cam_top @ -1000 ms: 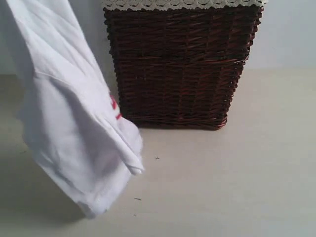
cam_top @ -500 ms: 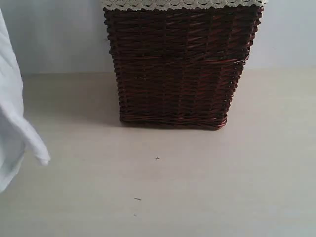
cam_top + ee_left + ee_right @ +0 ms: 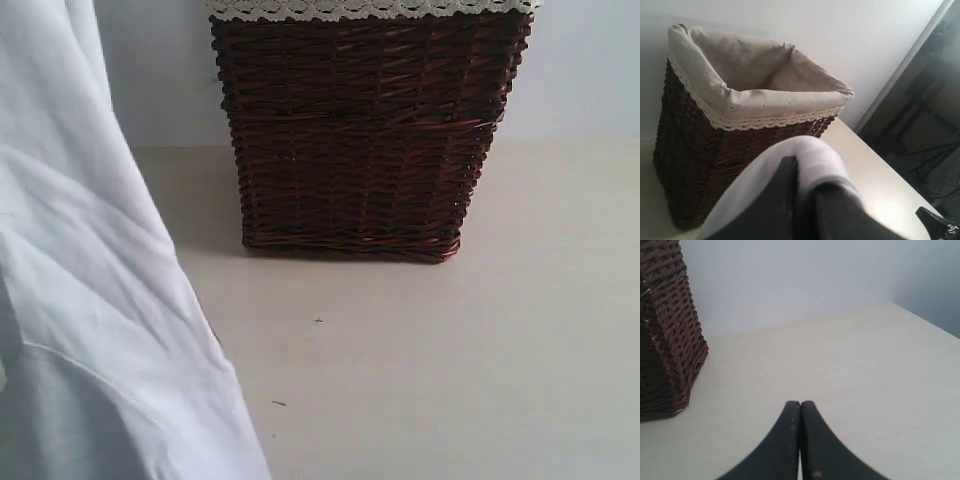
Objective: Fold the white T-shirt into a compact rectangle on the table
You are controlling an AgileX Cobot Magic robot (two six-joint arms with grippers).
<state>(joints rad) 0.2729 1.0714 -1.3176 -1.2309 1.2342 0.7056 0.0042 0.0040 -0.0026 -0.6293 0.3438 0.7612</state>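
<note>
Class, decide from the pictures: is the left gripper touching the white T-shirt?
Touching. The left wrist view shows the white T-shirt draped directly over the dark fingers of the left gripper, with no gap between cloth and fingers.

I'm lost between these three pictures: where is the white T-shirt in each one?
Exterior view: the white T-shirt hangs down the left side.
Left wrist view: bunched around the left gripper, in front of the wicker basket.
Right wrist view: not in it.
Shared landmark: the wicker basket, seen in all three.
</note>
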